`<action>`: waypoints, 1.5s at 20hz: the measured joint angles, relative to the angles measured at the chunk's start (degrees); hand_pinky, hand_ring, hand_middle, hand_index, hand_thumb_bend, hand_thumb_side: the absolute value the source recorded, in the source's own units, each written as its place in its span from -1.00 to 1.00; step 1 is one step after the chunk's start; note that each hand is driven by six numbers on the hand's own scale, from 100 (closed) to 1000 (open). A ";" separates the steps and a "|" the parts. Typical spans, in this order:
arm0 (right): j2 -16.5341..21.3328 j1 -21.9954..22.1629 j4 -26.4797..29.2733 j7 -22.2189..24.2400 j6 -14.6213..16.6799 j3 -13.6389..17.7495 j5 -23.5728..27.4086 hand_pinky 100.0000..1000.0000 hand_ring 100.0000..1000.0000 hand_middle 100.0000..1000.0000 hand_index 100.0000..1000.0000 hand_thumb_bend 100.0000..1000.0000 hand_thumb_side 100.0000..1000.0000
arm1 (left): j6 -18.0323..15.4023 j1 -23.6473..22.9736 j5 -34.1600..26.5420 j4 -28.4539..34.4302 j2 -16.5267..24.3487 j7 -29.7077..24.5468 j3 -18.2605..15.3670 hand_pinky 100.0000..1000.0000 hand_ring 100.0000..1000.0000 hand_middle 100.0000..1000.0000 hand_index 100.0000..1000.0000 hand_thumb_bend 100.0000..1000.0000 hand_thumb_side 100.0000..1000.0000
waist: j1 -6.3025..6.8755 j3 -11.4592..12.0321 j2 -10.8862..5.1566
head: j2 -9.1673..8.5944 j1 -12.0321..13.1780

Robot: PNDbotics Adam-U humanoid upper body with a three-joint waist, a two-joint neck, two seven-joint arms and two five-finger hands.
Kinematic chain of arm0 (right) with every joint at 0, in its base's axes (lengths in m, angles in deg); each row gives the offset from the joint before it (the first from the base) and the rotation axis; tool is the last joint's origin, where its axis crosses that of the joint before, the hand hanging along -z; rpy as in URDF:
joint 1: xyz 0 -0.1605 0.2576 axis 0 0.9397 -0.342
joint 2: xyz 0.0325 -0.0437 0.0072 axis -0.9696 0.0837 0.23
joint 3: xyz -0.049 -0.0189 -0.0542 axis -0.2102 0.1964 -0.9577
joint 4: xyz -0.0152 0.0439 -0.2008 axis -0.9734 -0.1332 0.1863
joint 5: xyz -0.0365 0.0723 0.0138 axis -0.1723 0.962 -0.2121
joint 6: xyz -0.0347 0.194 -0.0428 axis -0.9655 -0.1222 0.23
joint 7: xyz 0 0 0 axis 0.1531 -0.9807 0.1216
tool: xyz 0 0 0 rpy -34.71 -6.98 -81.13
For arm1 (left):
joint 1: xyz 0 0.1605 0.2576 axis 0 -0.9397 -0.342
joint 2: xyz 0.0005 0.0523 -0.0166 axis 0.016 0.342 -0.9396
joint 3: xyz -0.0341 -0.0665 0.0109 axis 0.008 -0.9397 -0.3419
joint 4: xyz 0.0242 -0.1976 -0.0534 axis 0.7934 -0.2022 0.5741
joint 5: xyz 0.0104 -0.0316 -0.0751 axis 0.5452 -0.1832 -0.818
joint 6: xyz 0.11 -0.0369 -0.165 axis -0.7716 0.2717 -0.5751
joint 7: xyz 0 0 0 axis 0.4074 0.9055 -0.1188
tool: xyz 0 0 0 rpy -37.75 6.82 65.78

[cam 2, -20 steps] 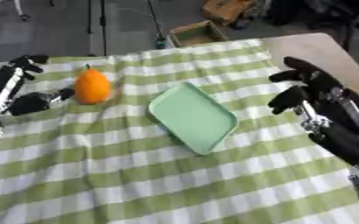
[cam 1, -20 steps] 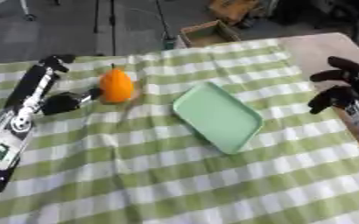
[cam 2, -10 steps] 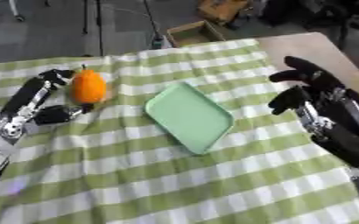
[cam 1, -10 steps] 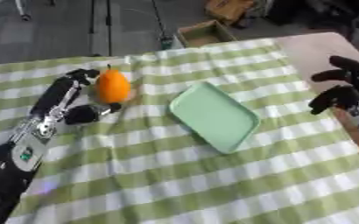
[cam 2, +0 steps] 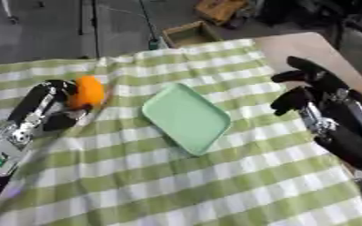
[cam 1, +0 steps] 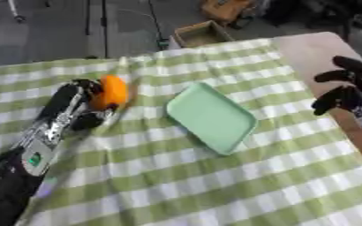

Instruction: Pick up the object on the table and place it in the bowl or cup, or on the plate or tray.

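Orange fruit (cam 1: 112, 90) — the one thing I am to move — sits on the green-and-white checked cloth (cam 1: 215, 185) of the bench, toward its far left side, with my left robot hand (cam 1: 82, 102) wrapped against it. My fingers curl round its near and left side, and the thumb appears to close in from below; I judge this a grasp just being made, with the fruit not yet clearly off the cloth. The hand comes in from the left because the fruit lies on that side, within easy reach of that arm.

The tray (cam 2: 186, 118), pale green and shallow, lies just to the right of the fruit, one corner pointing toward me — near enough that a short carry to the right should do. Nothing lies in it.

My right robot hand (cam 2: 302, 88) hovers over the bare bench edge at the right, well apart from both things, fingers loosely curled and holding nothing; I take it as idle, kept out of the way.

By count: one fruit, one tray, one cloth, two robot hands — only one at work. Beyond the bench a cardboard box (cam 1: 202, 33) stands on the floor.
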 measured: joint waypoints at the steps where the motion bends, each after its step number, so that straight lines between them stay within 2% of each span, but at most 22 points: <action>1: 0.00 0.10 0.00 0.00 0.00 0.00 0.00 0.04 0.13 0.51 0.94 -1.00 0.02 | 0.32 -0.22 -1.91 0.07 -0.03 1.61 -0.09 -0.09 -0.14 -0.21 0.18 -1.00 -0.12 | 0.00 0.00 0.00 | 0.00 0.00; 4: -0.01 0.19 0.00 0.00 0.00 0.00 0.00 0.04 0.13 0.51 0.94 -1.00 0.02 | 0.77 -1.11 -8.52 1.44 0.00 5.01 -0.27 -0.09 -0.15 -0.22 0.16 -1.00 -0.05 | 0.00 0.14 0.00 | 0.00 -0.01; 8: -0.01 0.22 0.00 0.03 0.03 0.00 0.00 0.04 0.13 0.51 0.94 -1.00 0.03 | 0.95 -1.24 -15.89 5.66 0.29 6.44 -0.20 -0.06 -0.14 -0.21 0.17 -1.00 -0.01 | 0.00 0.14 0.00 | -0.01 -0.01; 9: -0.01 0.26 0.00 0.04 0.04 0.00 0.00 0.05 0.13 0.51 0.94 -1.00 0.02 | 0.89 -1.21 -17.27 6.87 0.65 6.37 0.00 -0.01 -0.11 -0.20 0.19 -1.00 -0.12 | 0.00 0.12 0.00 | -0.01 -0.01; 10: -0.01 0.34 0.01 0.07 0.07 0.00 0.00 0.05 0.13 0.51 0.94 -1.00 0.02 | 0.49 -1.05 -18.36 8.32 1.22 5.80 0.51 -0.01 -0.11 -0.20 0.19 -1.00 -0.12 | 0.00 0.06 0.00 | -0.01 -0.01; 11: -0.01 0.35 0.08 0.10 0.10 -0.01 0.00 0.06 0.14 0.52 0.94 -1.00 -0.04 | 0.01 -0.59 -19.34 10.14 1.89 4.79 1.15 0.02 -0.08 -0.18 0.22 -1.00 -0.23 | 0.00 -0.07 0.00 | -0.01 0.00; 13: -0.02 0.36 0.79 0.32 0.30 -0.15 0.00 0.06 0.14 0.52 0.94 -1.00 -0.09 | -0.98 0.66 -20.24 13.37 3.26 1.92 2.60 0.06 -0.06 -0.16 0.23 -1.00 -0.31 | 0.00 -0.55 0.00 | 0.00 0.15; 18: -0.02 0.33 4.36 1.05 0.98 -0.72 0.28 0.08 0.15 0.52 0.93 -1.00 -0.16 | -3.64 3.52 -19.30 17.20 4.54 -5.77 5.49 0.08 -0.04 -0.16 0.23 -1.00 -0.37 | 0.00 -2.24 0.00 | 0.01 0.70; 21: -0.02 -0.33 5.33 1.68 1.73 -1.06 0.92 0.10 0.16 0.53 0.93 -1.00 -0.25 | -5.46 4.24 -17.66 17.45 4.41 -8.87 6.55 0.16 0.00 -0.12 0.26 -1.00 -0.51 | 0.00 -3.26 0.00 | 0.01 0.88; 24: -0.02 -1.21 5.64 2.47 3.15 -1.53 1.67 0.10 0.17 0.54 0.93 -1.00 -0.28 | -9.03 4.82 -13.81 17.41 2.63 -13.18 8.70 0.17 0.03 -0.10 0.29 -1.00 -0.48 | 0.00 -5.13 0.00 | 0.01 1.14; 29: -0.36 -1.91 5.67 3.54 4.93 -2.00 2.54 0.11 0.17 0.54 0.93 -1.00 -0.30 | -13.65 4.83 -7.18 14.93 -0.97 -17.64 10.50 0.20 0.05 -0.08 0.31 -1.00 -0.52 | 0.02 -6.15 0.00 | 0.02 1.37; 30: -0.44 -2.03 5.67 3.67 5.12 -2.13 2.63 0.11 0.17 0.54 0.93 -1.00 -0.29 | -14.13 4.82 -5.68 14.19 -1.70 -17.93 10.69 0.20 0.06 -0.07 0.32 -0.95 -0.53 | 0.02 -6.35 0.00 | 0.02 1.37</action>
